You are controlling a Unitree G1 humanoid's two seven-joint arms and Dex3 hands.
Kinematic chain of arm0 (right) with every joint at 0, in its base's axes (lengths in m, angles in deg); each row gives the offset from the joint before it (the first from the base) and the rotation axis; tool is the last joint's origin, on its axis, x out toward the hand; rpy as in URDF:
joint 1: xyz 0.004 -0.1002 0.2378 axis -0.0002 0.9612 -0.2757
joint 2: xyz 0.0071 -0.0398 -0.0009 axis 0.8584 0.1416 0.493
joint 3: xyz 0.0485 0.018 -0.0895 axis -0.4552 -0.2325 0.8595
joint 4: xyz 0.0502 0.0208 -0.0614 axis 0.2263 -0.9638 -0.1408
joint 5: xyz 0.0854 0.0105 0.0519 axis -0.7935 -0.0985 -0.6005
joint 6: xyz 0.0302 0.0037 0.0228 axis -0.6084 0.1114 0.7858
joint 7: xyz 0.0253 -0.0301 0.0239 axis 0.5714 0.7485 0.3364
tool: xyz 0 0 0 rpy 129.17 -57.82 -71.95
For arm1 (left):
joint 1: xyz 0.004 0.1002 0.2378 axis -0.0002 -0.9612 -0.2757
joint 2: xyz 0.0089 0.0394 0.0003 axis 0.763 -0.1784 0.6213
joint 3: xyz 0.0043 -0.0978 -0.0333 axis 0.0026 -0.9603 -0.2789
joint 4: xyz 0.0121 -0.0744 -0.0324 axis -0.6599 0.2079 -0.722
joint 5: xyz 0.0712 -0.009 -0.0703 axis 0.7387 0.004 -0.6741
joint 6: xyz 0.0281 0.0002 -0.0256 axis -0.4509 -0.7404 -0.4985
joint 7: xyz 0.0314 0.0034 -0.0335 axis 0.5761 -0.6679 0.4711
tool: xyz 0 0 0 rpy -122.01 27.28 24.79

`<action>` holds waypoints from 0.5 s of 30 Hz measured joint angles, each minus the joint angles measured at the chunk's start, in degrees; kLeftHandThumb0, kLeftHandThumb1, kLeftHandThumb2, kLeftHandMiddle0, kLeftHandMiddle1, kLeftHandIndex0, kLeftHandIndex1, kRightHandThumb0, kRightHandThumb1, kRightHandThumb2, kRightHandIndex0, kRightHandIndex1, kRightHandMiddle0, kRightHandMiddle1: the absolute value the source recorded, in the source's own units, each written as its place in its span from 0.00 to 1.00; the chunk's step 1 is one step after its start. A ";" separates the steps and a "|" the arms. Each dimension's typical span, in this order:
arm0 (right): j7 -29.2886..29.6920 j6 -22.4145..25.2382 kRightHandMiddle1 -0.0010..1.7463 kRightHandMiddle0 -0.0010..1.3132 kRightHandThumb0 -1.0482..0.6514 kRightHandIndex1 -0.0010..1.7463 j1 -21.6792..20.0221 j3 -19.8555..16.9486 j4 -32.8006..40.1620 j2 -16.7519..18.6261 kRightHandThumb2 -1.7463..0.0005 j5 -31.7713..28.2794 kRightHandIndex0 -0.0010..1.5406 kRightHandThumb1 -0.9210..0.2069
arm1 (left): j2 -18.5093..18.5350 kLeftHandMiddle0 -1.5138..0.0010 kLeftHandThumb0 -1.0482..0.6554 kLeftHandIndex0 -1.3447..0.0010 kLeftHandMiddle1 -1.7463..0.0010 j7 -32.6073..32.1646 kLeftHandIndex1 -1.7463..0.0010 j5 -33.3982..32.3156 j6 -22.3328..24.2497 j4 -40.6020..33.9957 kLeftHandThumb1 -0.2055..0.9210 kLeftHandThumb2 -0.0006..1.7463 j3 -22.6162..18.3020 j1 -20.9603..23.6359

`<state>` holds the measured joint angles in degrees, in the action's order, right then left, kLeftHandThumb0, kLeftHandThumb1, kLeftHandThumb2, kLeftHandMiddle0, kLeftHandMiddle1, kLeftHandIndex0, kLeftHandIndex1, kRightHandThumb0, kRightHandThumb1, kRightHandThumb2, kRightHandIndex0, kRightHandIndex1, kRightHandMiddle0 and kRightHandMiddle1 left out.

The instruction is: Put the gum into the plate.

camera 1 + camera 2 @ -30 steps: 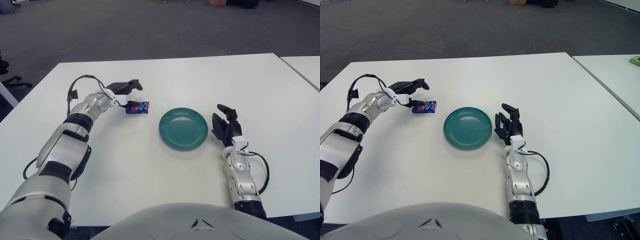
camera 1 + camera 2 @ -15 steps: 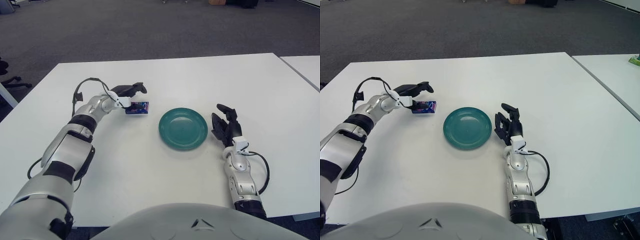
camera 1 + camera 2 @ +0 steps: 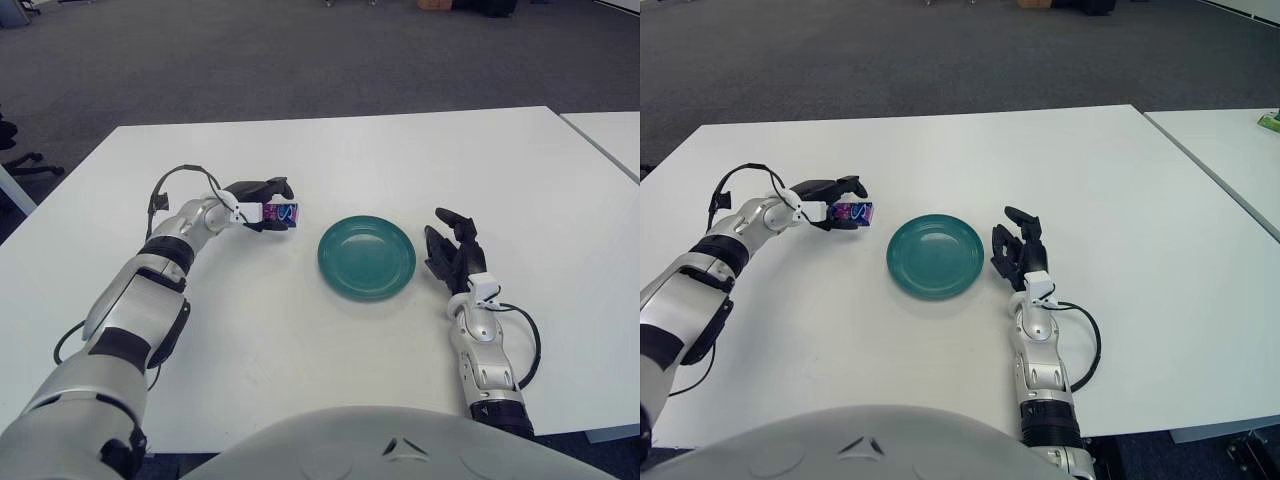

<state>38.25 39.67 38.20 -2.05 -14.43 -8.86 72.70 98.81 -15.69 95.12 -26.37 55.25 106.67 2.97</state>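
The gum, a small blue and pink pack, sits on the white table just left of the teal plate. My left hand has its fingers at the far side of the pack and its thumb at the near side, but it does not grip the pack yet. The plate holds nothing. My right hand shows just right of the plate, fingers spread upward and holding nothing.
A second white table stands to the right across a narrow gap, with a small green object on it. Grey carpet lies beyond the far edge. A black cable loops over my left wrist.
My left hand has come down from above the gum and brought its open fingers and thumb to either side of the pack. The right hand and the plate have stayed put.
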 measured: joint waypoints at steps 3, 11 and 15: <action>0.00 0.04 0.54 0.03 0.29 0.04 0.01 0.02 0.02 -0.01 0.67 0.02 0.37 0.00 | -0.25 0.80 0.07 0.92 0.93 -0.02 0.44 -0.01 0.42 0.06 1.00 0.16 0.07 -0.48; -0.12 0.46 0.54 0.02 0.30 0.05 0.18 0.06 0.42 -0.18 0.68 0.05 0.39 0.00 | -1.13 0.80 0.07 0.93 0.94 -1.88 0.44 0.11 1.31 1.29 1.00 0.17 0.69 -0.87; -0.78 0.46 0.54 0.02 0.30 0.05 0.35 -0.01 0.53 -0.76 0.68 0.01 0.39 0.00 | -1.58 0.80 0.07 0.93 0.95 -2.63 0.44 0.12 1.84 2.13 1.00 0.18 1.02 -0.87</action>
<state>37.47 40.13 38.55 -2.06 -13.90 -9.61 72.72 97.22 -18.31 95.24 -24.53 57.37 107.68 2.10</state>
